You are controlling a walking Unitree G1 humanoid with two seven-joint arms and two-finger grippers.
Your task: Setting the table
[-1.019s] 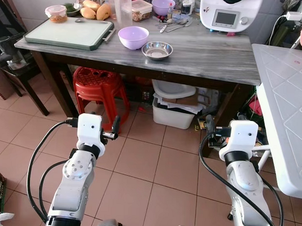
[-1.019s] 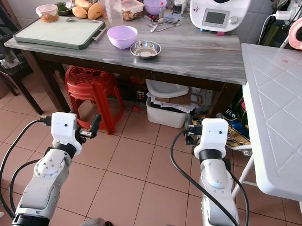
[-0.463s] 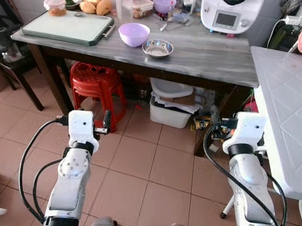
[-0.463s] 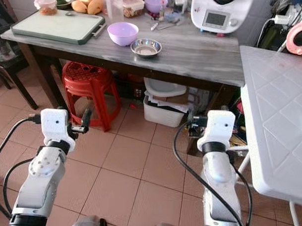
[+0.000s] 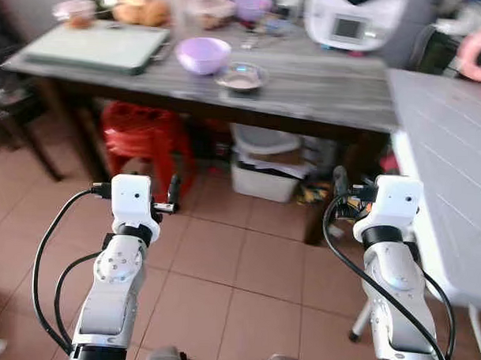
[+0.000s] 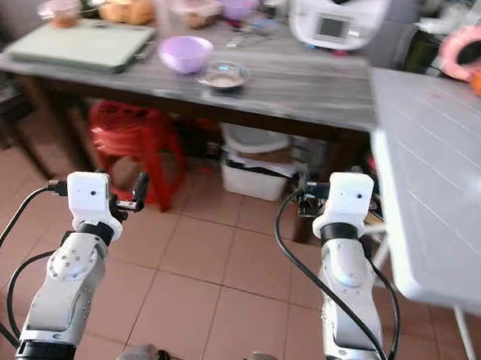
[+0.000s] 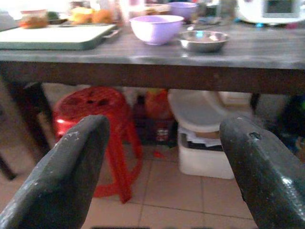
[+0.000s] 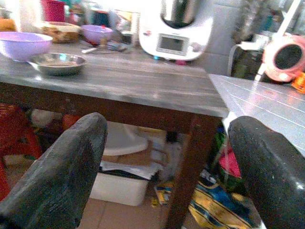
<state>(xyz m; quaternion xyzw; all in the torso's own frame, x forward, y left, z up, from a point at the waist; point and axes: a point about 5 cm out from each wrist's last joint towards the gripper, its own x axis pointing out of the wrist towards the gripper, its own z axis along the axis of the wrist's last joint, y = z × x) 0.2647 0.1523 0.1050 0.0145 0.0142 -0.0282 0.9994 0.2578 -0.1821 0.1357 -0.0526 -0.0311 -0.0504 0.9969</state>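
- A lilac bowl (image 5: 202, 55) and a steel bowl (image 5: 242, 76) sit just beside each other near the front edge of the grey table (image 5: 322, 92).
- A green-rimmed tray (image 5: 99, 47) lies toward the table's left end; a second lilac bowl (image 5: 253, 5) and a white kitchen machine (image 5: 353, 20) stand along the back.
- Under the table are a red stool (image 5: 143, 137) and a white bin (image 5: 266, 161), leaving bare tiled floor (image 5: 246, 259) between robot and table.
- A white table (image 5: 447, 156) adjoins on the right, its edge close beside the right arm.
- The left gripper (image 7: 162, 157) and right gripper (image 8: 164, 157) are held a little above tabletop level, fingers spread wide, holding nothing.
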